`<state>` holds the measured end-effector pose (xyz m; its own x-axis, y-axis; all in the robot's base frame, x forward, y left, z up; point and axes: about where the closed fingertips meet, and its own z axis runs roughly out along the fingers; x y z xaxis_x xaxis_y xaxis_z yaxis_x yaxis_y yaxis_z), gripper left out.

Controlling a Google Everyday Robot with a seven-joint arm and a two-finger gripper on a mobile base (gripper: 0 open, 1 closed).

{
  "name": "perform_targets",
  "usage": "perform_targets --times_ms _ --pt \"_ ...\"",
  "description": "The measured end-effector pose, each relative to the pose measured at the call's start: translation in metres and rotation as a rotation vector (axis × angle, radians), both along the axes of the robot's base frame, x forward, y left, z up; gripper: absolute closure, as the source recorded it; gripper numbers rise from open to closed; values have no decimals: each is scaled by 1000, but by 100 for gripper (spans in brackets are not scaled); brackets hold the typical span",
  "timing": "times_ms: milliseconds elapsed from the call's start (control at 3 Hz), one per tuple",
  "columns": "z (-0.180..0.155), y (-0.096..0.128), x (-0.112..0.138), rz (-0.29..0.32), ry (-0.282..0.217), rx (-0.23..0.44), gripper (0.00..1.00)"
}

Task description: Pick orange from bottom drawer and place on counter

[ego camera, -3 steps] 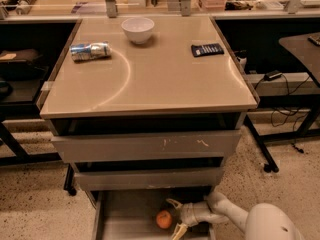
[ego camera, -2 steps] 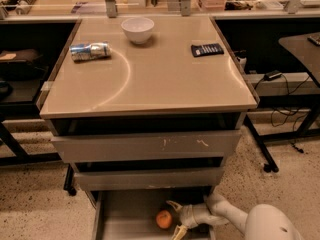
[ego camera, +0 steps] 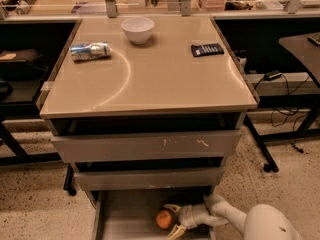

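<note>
Camera view showed the orange (ego camera: 163,219) on the floor of the bottom drawer (ego camera: 125,216), which stood pulled out. Gripper (ego camera: 170,221) sat just R of the orange, reaching in from the R w/ the arm (ego camera: 227,215) trailing off further R. Its fingers (ego camera: 176,230) were spread apart, one tip behind the orange and the other in front, so the fruit lay at the mouth of the gap, approx. centred btw them; contact couldn't be told. Being round, the orange gave no long axis to line up w/. Judged: next move needed only a short push L, then a squeeze. Counter (ego camera: 160,79) lay well above the orange, past the two upper drawers (ego camera: 145,146).
</note>
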<state>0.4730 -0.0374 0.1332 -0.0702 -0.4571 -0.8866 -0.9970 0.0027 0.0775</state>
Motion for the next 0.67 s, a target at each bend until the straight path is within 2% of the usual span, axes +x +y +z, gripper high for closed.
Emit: perform_targets --times_ms 667 --pt "0 0 0 0 0 0 66"
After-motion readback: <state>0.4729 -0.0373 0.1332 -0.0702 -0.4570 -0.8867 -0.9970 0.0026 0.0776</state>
